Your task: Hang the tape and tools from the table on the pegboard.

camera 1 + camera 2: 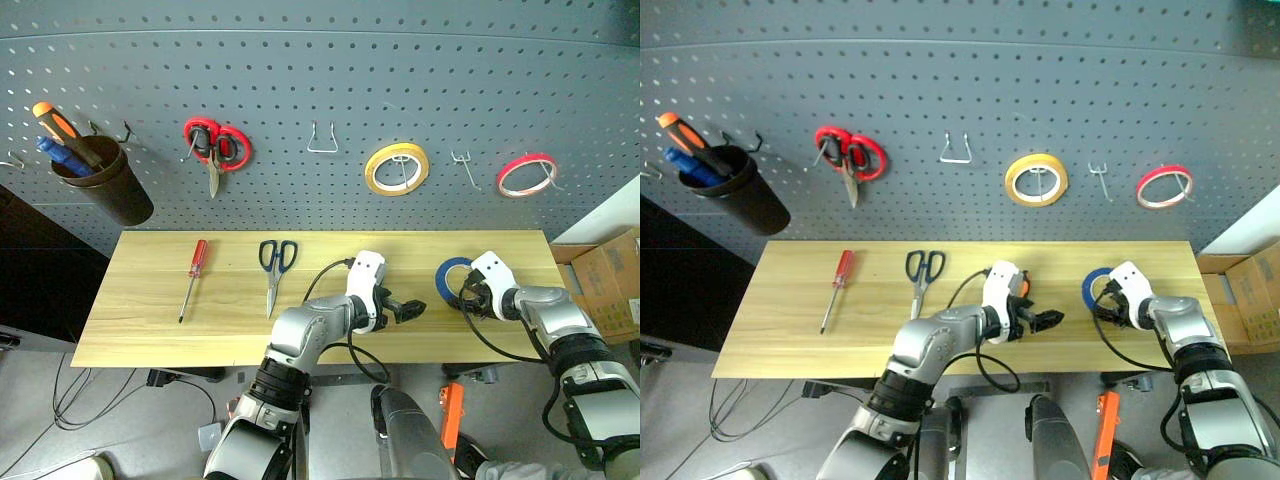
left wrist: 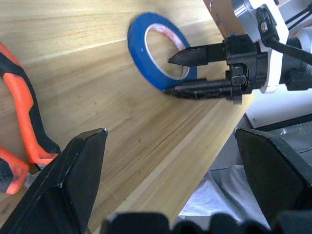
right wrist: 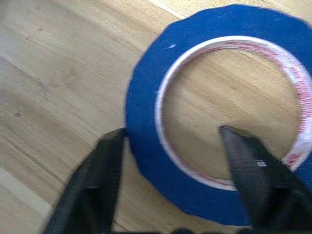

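Note:
The blue tape point(image 1: 447, 270) lies flat near the right end of the table point(image 1: 150, 320). My right gripper point(image 3: 170, 131) stands astride its band, one finger inside the ring and one outside, open with a gap still on the inner side. My left gripper point(image 1: 410, 310) hovers wide open over the table's middle front, beside the orange-and-black pliers point(image 2: 29, 122). The dark-handled scissors point(image 1: 275, 265) and the red-handled screwdriver point(image 1: 193, 275) lie further left. The pegboard point(image 1: 300, 80) rises behind the table.
On the pegboard hang a brown cup with screwdrivers point(image 1: 100, 180), red scissors point(image 1: 215, 145), a yellow roll point(image 1: 397, 167) and a red roll point(image 1: 527, 173). Bare hooks point(image 1: 322, 140) point(image 1: 462, 165) sit between them. A cardboard box point(image 1: 610, 285) stands right of the table.

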